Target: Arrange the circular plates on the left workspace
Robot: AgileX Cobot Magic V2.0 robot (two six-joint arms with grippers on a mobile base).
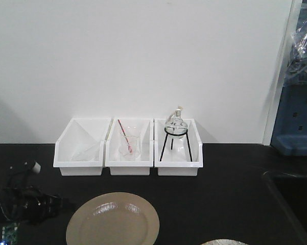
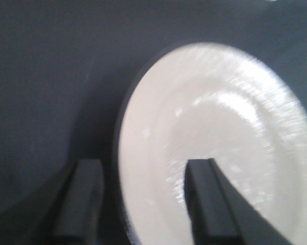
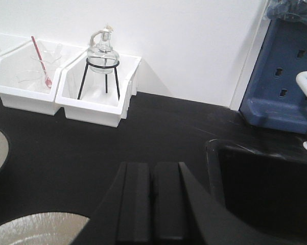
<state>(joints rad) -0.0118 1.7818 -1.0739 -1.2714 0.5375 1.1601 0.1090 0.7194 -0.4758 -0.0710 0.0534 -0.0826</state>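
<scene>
Left pincer [image 2: 143, 164] has its fingers spread apart, one each side of the rim of a plate [image 2: 219, 132]; right pincer [image 3: 152, 167] is closed on nothing; second plate [image 3: 36, 230] lies near it; both plates sit on the black surface [image 3: 92, 148].

Plain white wall [image 1: 143, 51], blue panel [image 3: 288, 76] at right, black sink basin [image 3: 265, 189]
</scene>
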